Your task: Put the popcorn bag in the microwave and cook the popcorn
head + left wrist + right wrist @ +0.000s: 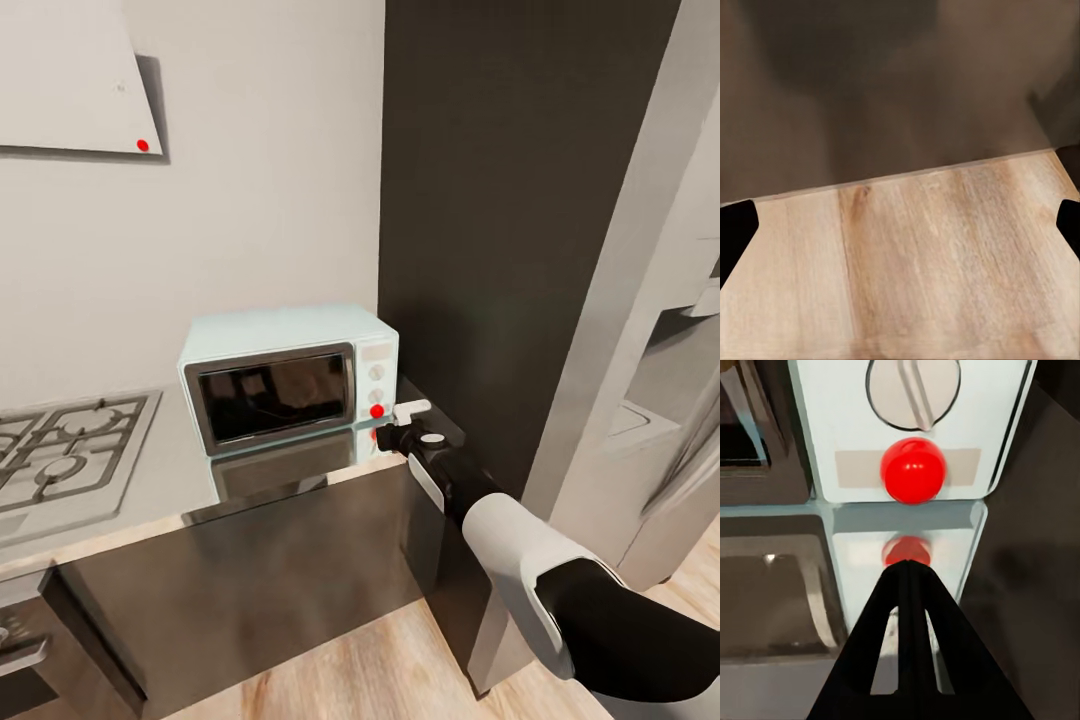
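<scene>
The pale mint-blue microwave [290, 385] stands on the grey countertop [160, 490] with its dark glass door shut. A round red button [376, 411] [913, 469] sits under the white knobs [913, 390] on its right panel. My right gripper [383, 434] [907, 571] is shut with nothing in it, its joined tips pointing at the panel's lower edge, just short of the button and low over the countertop. My left gripper [900, 225] hangs open over the pale wood floor [915, 262], its dark fingers [735, 232] at the picture's sides. The popcorn bag is out of view.
A steel gas hob [60, 460] lies left of the microwave. A tall dark cabinet [500, 200] rises right behind my right arm, with a grey unit [650, 400] further right. A pale wall panel with a red dot [142, 145] hangs above. Dark cabinet fronts [260, 580] run below the countertop.
</scene>
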